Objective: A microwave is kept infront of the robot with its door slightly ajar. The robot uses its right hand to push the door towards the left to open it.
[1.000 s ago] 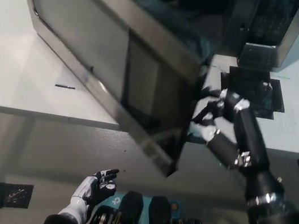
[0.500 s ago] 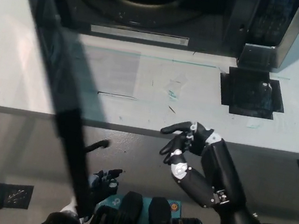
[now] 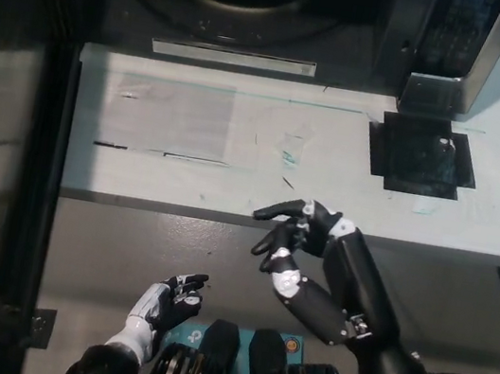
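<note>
The table [image 3: 474, 225] is the biggest thing, a pale surface filling the middle and right, its front edge running across just above the floor. On it at the top stands the microwave [image 3: 259, 16], its cavity open and dark, with a round turntable shape inside; nothing else can be made out in there. A pale strip runs along the cavity's lower lip; any print on it is too small to read. The control panel [image 3: 453, 34] on the oven's right side shows rows of buttons, too blurred to read.

The door [image 3: 1, 155] is swung wide to the left, a tall dark glossy panel covering the left edge from top to near the bottom and hiding that part of the table and floor behind it.

On the table right of centre lies a black square patch [image 3: 421, 155], just in front of the oven's right corner. A thin dark line [image 3: 155, 152] marks the table near the door, and small scuffs sit around the middle.

The right hand [image 3: 294, 238] hangs over the table's front edge, well apart from the door, fingers loosely spread and curled, holding nothing. The left hand [image 3: 168, 303] rests low at the bottom left of centre, over the floor, fingers apart and empty
</note>
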Motion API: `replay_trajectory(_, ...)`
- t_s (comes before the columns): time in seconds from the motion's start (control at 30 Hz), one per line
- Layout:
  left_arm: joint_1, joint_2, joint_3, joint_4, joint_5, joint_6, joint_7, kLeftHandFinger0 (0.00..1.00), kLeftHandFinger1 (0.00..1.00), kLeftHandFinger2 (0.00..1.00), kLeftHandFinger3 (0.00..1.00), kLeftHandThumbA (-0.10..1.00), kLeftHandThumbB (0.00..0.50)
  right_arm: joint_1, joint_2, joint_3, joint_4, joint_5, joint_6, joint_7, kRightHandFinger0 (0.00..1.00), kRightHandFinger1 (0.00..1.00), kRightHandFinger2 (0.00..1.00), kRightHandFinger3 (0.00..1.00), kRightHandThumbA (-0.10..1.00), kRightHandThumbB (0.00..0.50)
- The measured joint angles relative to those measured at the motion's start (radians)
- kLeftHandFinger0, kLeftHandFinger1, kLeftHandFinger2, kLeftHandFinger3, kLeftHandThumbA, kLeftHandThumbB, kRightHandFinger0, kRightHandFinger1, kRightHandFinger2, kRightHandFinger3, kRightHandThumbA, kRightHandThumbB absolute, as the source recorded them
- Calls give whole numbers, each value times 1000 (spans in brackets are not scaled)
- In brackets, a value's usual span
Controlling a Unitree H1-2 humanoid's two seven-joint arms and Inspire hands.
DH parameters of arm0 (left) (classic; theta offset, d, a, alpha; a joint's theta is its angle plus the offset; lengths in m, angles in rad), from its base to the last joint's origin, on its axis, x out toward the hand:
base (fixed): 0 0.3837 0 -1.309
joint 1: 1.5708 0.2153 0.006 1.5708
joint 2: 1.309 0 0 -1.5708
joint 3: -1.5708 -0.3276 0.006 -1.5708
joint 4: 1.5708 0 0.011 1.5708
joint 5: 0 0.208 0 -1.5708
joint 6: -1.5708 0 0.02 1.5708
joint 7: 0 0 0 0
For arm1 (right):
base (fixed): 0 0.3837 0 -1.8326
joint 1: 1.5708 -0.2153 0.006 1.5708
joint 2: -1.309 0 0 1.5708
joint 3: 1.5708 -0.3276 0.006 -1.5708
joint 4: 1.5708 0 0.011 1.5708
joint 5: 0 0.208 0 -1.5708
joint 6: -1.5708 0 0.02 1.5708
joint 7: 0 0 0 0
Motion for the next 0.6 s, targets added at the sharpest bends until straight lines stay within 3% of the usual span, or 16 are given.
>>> replay_trajectory(0.2, -2, 2, -1, 4, 1, -1, 1, 913, 898, 893, 784, 102, 183, 93, -57, -98, 57, 13, -27, -2, 251, 300, 393, 580, 33, 136)
replay_trajectory(0.23, -2, 2, -1, 4, 1, -1, 1, 920, 896, 887, 767, 91, 190, 107, -65, -111, 82, 12, -40, -5, 245, 297, 388, 581, 33, 153)
replay_trajectory(0.3, -3, 1, -1, 4, 1, -1, 1, 930, 891, 879, 747, 82, 189, 143, -81, -153, 154, 8, -64, -17, 232, 291, 381, 586, 61, 159)
replay_trajectory(0.37, -3, 2, -1, 5, 1, -1, 1, 867, 839, 844, 725, 103, 200, 183, -92, -195, 227, 1, -91, -33, 227, 274, 390, 604, 151, 170)
replay_trajectory(0.43, -4, 2, -1, 5, 1, -1, 1, 888, 867, 864, 746, 117, 202, 205, -91, -232, 295, -2, -120, -51, 231, 281, 411, 611, 196, 170)
replay_trajectory(0.6, -6, 1, -1, 6, 1, -1, 1, 921, 874, 868, 722, 121, 216, 229, -73, -302, 454, -7, -197, -105, 243, 290, 417, 614, 209, 161)
